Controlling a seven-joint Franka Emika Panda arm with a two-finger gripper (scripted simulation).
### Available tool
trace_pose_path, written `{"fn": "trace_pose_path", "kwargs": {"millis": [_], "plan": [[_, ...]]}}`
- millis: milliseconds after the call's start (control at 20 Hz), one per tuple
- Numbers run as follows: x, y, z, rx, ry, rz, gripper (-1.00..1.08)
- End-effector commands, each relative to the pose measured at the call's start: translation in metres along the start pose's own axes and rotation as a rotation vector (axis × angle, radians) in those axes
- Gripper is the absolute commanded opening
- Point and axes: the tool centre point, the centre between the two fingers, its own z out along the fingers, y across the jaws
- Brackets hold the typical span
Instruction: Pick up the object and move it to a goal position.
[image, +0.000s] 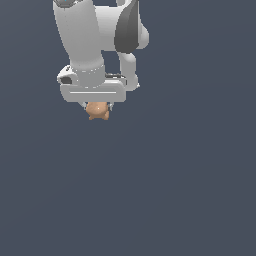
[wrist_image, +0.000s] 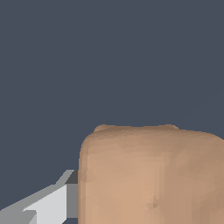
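Currently gripping lump (image: 97, 110) in claw (image: 97, 107), one finger (wrist_image: 48, 203) flush against its side. Pinched high, just under the palm, likely for steady carry. No goal marker visible.

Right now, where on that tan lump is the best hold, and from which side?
Keep the hold on the tan lump's broad upper body, from directly above, as the gripper sits now. One finger lies against a flat side; the small lobes offer poorer purchase.

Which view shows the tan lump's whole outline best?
The exterior view: the tan lump shows its lower part, lower lobes included, under the white tool. The wrist view crops it, filling the lower right of the frame beside one finger.
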Motion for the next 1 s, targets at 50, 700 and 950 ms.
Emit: {"fn": "trace_pose_path", "kwargs": {"millis": [50,700,950], "plan": [[-0.015,0.021,-0.036,0.001,0.0,0.0,-1.0],[-0.053,0.082,-0.139,-0.001,0.0,0.0,-1.0],[-0.059,0.093,-0.156,-0.001,-0.001,0.0,-1.0]]}}
